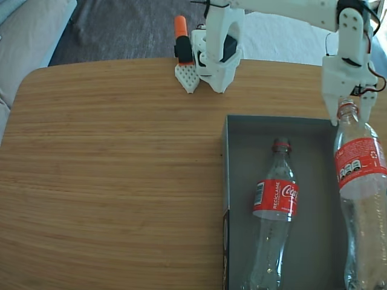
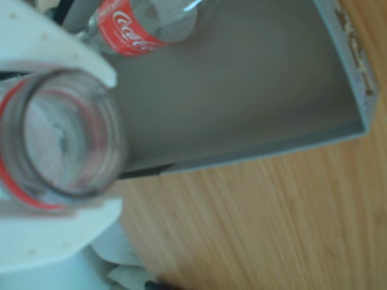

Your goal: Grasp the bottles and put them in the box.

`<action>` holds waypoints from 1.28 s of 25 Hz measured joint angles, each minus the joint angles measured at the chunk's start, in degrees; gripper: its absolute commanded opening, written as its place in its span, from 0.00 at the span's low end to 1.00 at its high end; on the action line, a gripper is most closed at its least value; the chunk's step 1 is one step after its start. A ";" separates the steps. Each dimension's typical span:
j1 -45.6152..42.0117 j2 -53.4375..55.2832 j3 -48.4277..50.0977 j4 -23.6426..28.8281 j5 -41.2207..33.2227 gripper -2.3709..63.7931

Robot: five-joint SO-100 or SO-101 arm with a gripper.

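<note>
1. The white end effector (image 1: 349, 109) is reaching down at the far right of the fixed view, with its jaws closing around the open neck of one bottle (image 1: 361, 181).
2. In the wrist view that same bottle's uncapped mouth and red neck ring (image 2: 57, 145) are sitting pinched between the two white fingers (image 2: 54, 54), filling the left side of the picture.
3. This held bottle is hanging lengthwise over the right part of the dark grey box (image 1: 242, 127), neck pointing toward the arm.
4. The second bottle (image 1: 275, 205) is lying flat inside the box, just left of the held one, apart from it, neck also toward the arm.
5. The box is sitting on the wooden worktop (image 1: 115, 181), running off the lower right edge of the fixed view.
6. The arm's white base (image 1: 217, 54) is standing at the worktop's far edge.
</note>
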 measured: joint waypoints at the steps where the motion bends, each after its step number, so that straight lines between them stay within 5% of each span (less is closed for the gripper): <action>1: -0.26 -0.88 0.00 -0.70 -0.09 0.03; 9: 0.62 -9.14 0.00 -1.49 0.18 0.03; 32: 4.75 -9.32 8.09 -1.23 -7.82 0.03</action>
